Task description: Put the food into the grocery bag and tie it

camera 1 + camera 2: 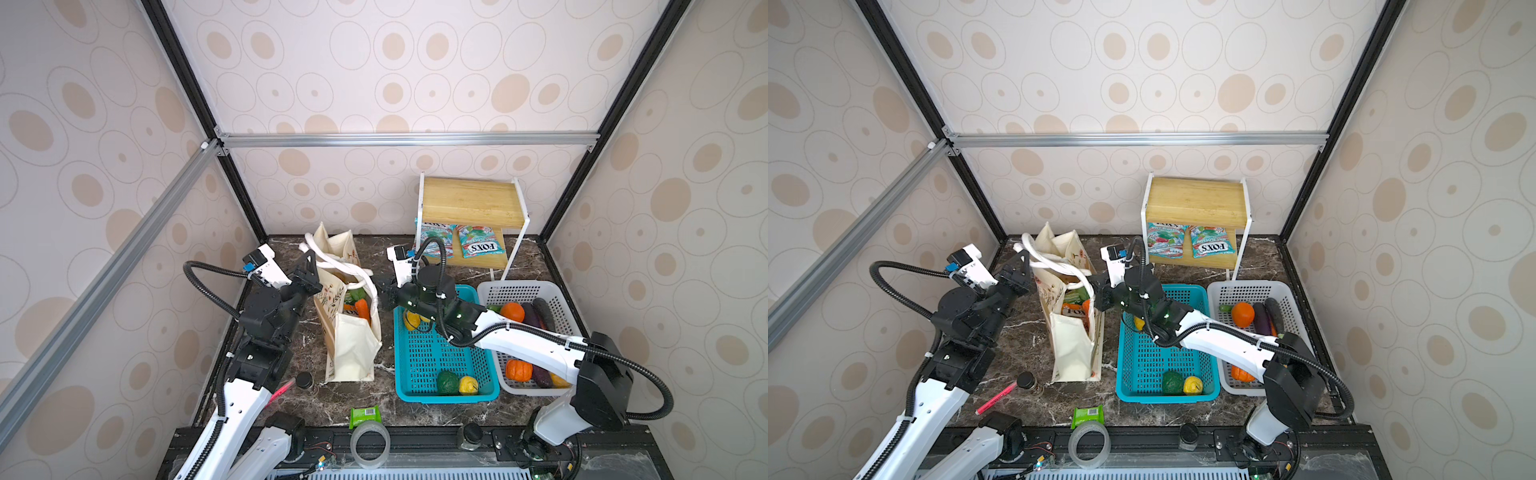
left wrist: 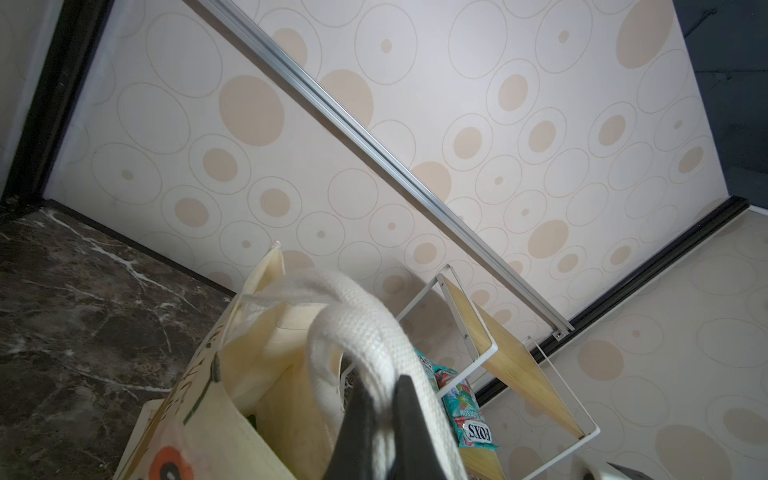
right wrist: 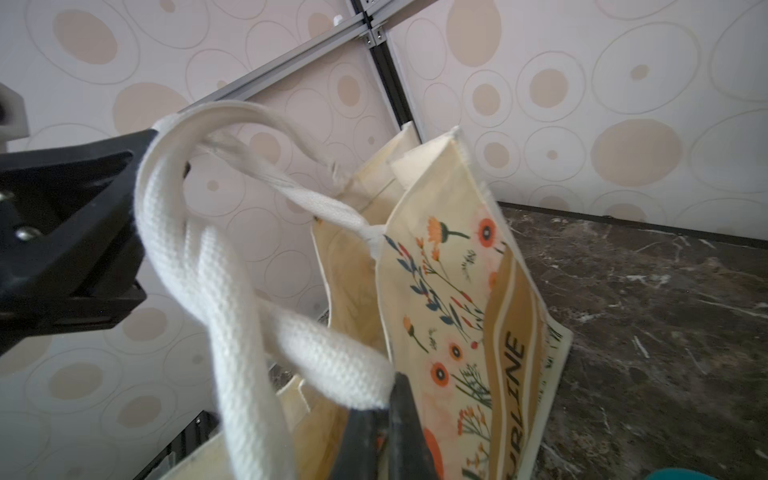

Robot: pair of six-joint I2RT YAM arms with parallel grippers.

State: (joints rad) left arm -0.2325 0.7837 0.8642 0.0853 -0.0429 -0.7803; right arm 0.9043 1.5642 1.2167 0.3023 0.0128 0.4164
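- your right gripper (image 3: 379, 401) is nearest the lens, closed on one white rope handle (image 3: 332, 361) of the grocery bag (image 3: 449, 291).
- your left gripper (image 2: 384, 399) is closed on the other handle (image 2: 357, 332); the two handles cross between the grippers.
- the bag stands between both arms, with a carrot (image 1: 362, 309) inside; i judge you must pull the handles apart sideways to tighten.

White woven handles (image 3: 199, 270) cross above a floral cream grocery bag (image 3: 449, 291) on a dark marble table (image 3: 665, 332), the right gripper (image 3: 380, 403) pinching one loop, the left gripper (image 3: 141, 143) clamping the other.
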